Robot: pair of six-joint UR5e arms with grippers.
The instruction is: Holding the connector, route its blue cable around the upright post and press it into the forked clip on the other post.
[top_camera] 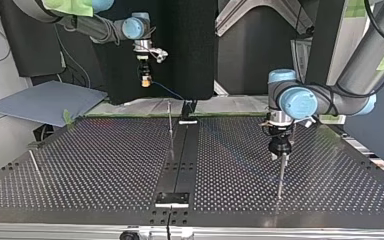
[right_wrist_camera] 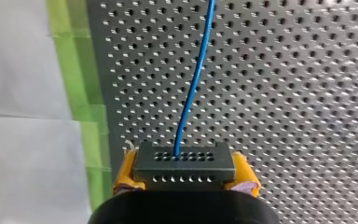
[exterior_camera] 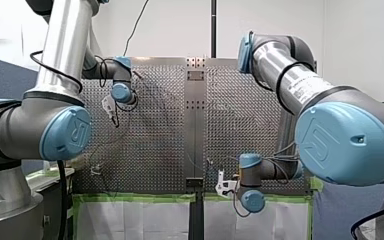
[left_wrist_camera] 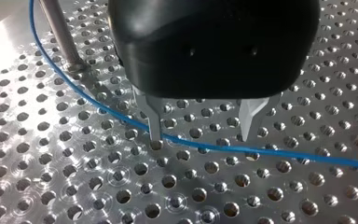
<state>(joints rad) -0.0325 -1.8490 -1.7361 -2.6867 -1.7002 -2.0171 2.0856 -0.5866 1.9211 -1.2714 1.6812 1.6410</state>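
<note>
Where my left end effector (left_wrist_camera: 200, 136) hovers, cable (left_wrist_camera: 284, 155) seemingly lies underneath.

1. Perforated table (top_camera: 105, 165): grey metal plate with holes in even rows all over.
2. Dark strip (top_camera: 182, 150) runs down the middle, from far edge to near edge in the top view. A small pale plate (top_camera: 188, 121) sits at its far end and a bracket (top_camera: 172, 199) at its near end.
3. Thin post (top_camera: 169, 117) stands upright just beside the strip, on that view's left.
4. Second post (top_camera: 280, 175) stands in that view's right half.
5. Slanted rod (top_camera: 35, 162) sits near the left edge.
6. Blue cable (left_wrist_camera: 205, 144) runs low over the holes and bends past a post's foot. Cannot tell whether it touches the plate.
7. Green tape (right_wrist_camera: 70, 70) lines one table edge.
</note>
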